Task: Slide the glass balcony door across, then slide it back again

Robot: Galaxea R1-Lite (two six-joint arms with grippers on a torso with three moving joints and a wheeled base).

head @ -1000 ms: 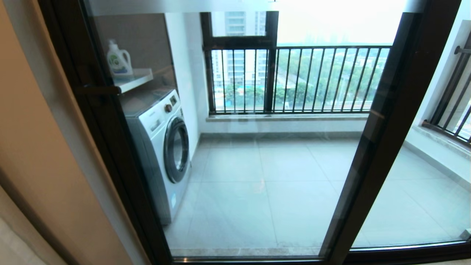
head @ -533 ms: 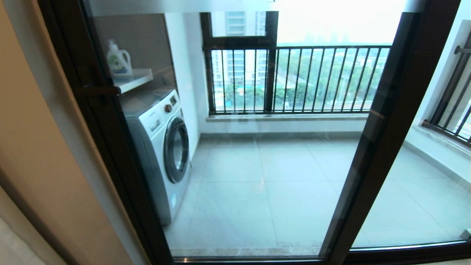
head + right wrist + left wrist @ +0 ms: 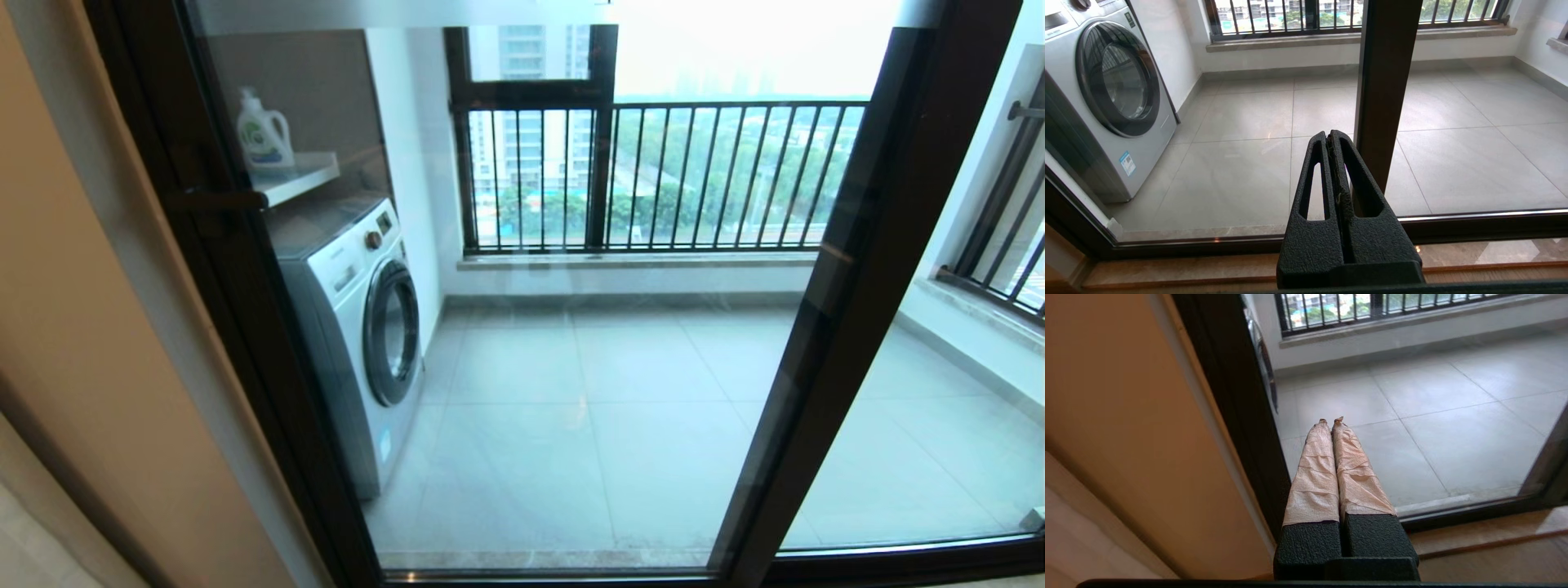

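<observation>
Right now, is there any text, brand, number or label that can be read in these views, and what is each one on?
None can be read.
Detergent bottle on the shelf: green label, print too blurred.
Washing machine: blue sticker low on its front, too small to read; control panel markings unreadable.
Glass balcony door: no markings seen.
Left gripper and right gripper: no markings.

Left gripper point(image 3: 1331, 421) and right gripper point(image 3: 1329, 136), jaws closed, empty.
</observation>
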